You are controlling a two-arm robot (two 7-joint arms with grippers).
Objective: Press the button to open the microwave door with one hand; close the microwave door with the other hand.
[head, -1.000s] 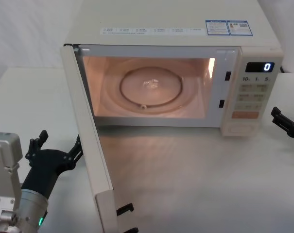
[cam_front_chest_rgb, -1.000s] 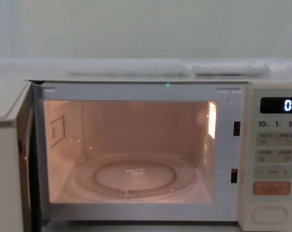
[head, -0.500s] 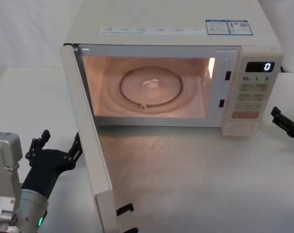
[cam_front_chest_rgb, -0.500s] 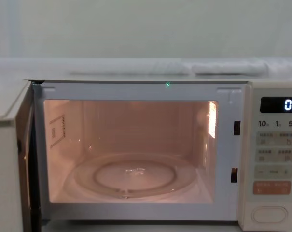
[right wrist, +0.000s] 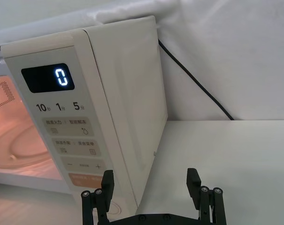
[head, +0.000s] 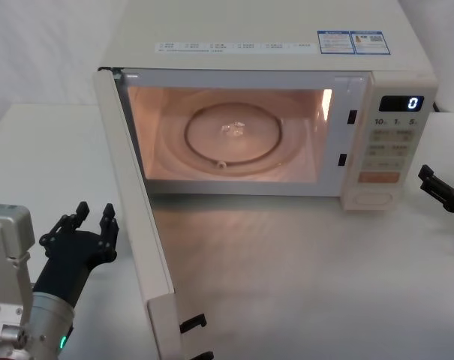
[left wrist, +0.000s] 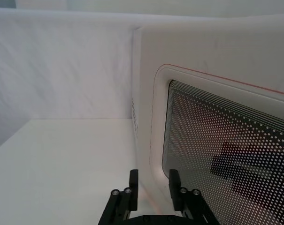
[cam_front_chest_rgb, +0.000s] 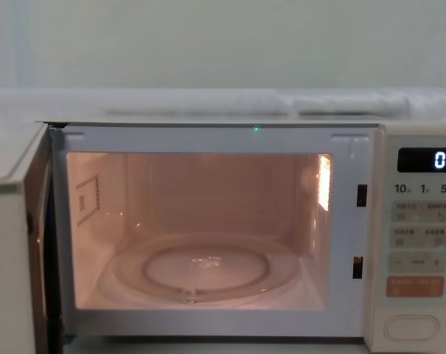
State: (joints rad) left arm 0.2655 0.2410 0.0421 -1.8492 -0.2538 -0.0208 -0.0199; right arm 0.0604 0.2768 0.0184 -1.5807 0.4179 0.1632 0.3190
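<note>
The microwave door (head: 133, 217) stands wide open at the left of the head view, the cavity lit. The left gripper (head: 91, 220), lower left, sits just outside the door, fingers slightly parted and empty. The right gripper (head: 442, 187), at the right edge, is spread wide and empty, beside the button (head: 375, 199).

Left hand (head: 90, 225) fingers narrowly parted; right hand (head: 442, 187) spread wide.

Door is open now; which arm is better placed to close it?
Left. The black ribbed left gripper sits beside the outer face of the swung-open cream microwave door; the right gripper waits past the keypad side.
</note>
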